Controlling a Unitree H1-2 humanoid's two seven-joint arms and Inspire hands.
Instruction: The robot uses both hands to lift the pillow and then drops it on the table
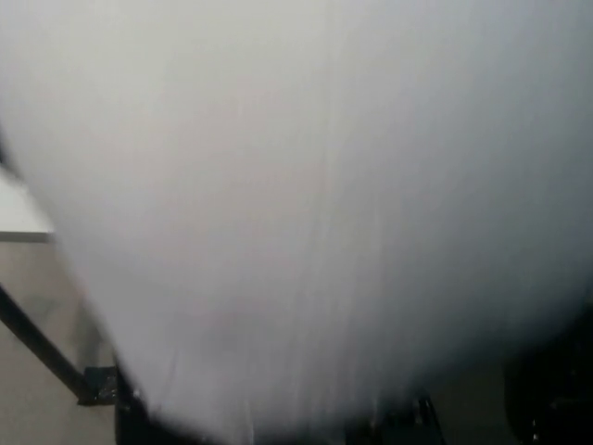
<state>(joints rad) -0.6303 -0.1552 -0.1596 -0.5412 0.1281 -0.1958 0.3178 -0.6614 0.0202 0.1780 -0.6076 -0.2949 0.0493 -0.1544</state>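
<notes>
the pillow (315, 204) fills nearly the whole head view, raised close up under the camera and well above the worktop (17, 215). its cover is plain white to pale grey, smooth, and out of focus throughout. faint lengthwise streaks run down the fabric near the middle and right of centre, reading as soft folds or creases; no seam, label or print can be made out. the surface is brightest toward the upper left and shades to a duller grey toward the lower middle and the right edge. its lower outline curves like a rounded bulge, narrowing toward the bottom of the frame.

only a small pale wedge of the worktop shows at the far left edge, with its front edge just visible below it. under that, a strip of brownish floor (28, 399) appears at lower left, crossed by a dark diagonal table leg (37, 345) ending in a flat foot plate.

a dark shape sits at the lower right corner, too blurred to identify.

neither hand is visible; the pillow hides both. whether the fingers are apart, together or clamped on the pillow cannot be told from this view.
</notes>
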